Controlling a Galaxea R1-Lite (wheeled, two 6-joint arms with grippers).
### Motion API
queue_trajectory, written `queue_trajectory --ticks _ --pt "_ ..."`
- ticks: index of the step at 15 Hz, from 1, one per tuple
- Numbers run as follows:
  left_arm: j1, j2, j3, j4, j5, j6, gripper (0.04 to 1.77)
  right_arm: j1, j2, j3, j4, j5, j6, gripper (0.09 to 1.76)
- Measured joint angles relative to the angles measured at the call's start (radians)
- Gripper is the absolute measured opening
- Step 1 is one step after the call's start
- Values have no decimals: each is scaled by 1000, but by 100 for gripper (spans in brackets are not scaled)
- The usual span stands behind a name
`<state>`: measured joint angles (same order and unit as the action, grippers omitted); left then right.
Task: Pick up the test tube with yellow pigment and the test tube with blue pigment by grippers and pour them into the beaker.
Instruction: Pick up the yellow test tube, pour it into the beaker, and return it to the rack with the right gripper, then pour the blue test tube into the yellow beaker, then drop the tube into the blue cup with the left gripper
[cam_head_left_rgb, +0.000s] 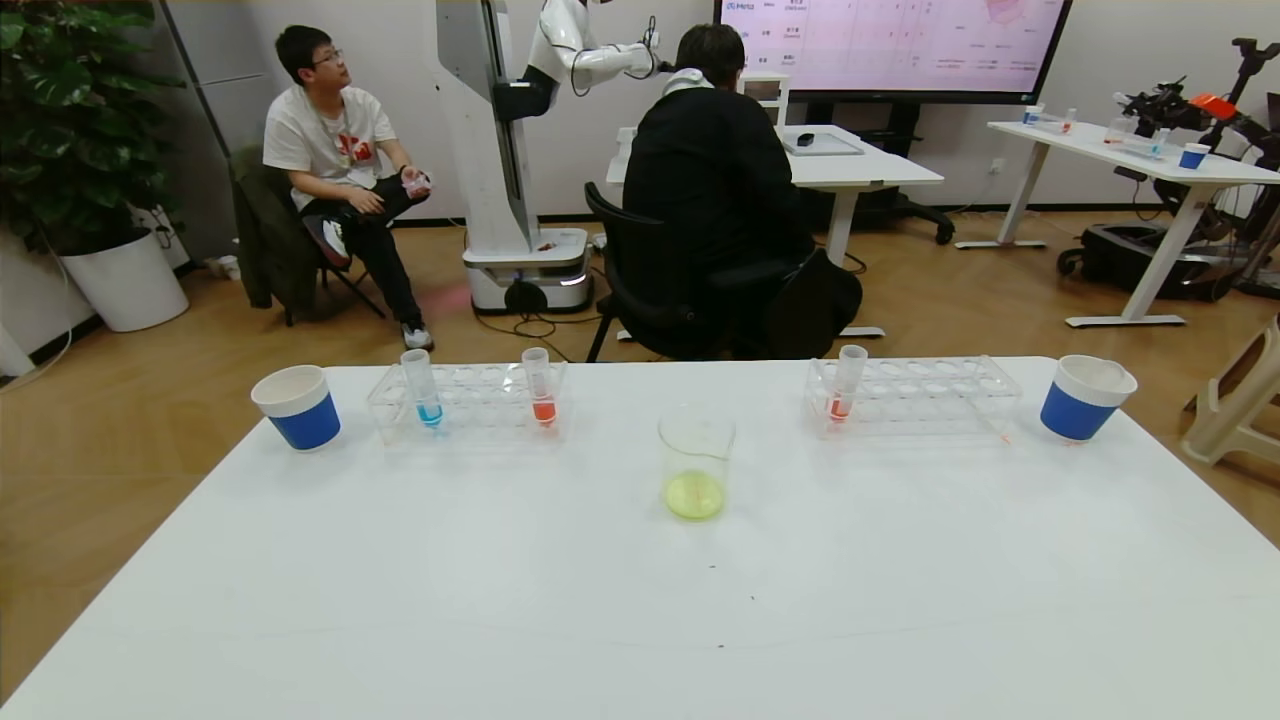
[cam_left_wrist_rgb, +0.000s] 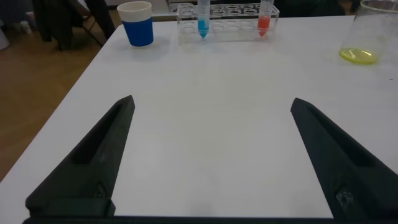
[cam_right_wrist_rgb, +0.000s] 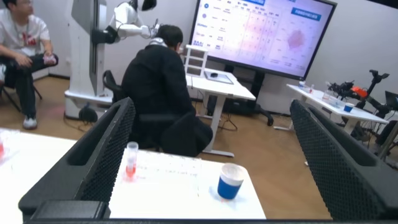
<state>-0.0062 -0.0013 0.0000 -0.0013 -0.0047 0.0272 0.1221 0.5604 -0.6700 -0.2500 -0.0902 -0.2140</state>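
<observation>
Head view: neither arm is showing here. The beaker (cam_head_left_rgb: 696, 465) is sitting mid-table with yellow liquid already in its bottom, so I'm judging the yellow pour done and the blue one pending.
Blue tube: the test tube with blue pigment (cam_head_left_rgb: 423, 388) is standing upright in the left rack (cam_head_left_rgb: 470, 402), beside a red tube (cam_head_left_rgb: 540, 387).
Left wrist view: left gripper (cam_left_wrist_rgb: 211, 155) is hovering spread wide, empty; blue tube (cam_left_wrist_rgb: 203, 17) well ahead of the fingers, beaker (cam_left_wrist_rgb: 368, 34) off to one side, cut by the frame. Next I'm needing to reach forward and close on it.
Right wrist view: right gripper (cam_right_wrist_rgb: 211, 155) is gaping wide, holding nothing, looking over the table's far edge.
Hidden: no tube with yellow pigment is visible anywhere.
</observation>
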Motion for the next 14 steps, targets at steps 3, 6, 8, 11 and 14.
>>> queue_trajectory --ticks 3,6,8,11,14 --pt "0 0 0 0 0 0 175 -19 -177 7 209 77 -58 174" --pt "0 0 0 0 0 0 175 -80 -303 35 278 122 -65 174" --pt "0 0 0 0 0 0 175 -96 -378 95 289 121 -61 174" --pt "0 0 0 0 0 0 175 -107 -495 228 286 120 -15 174" --pt "0 0 0 0 0 0 175 -111 -546 365 266 127 147 174"
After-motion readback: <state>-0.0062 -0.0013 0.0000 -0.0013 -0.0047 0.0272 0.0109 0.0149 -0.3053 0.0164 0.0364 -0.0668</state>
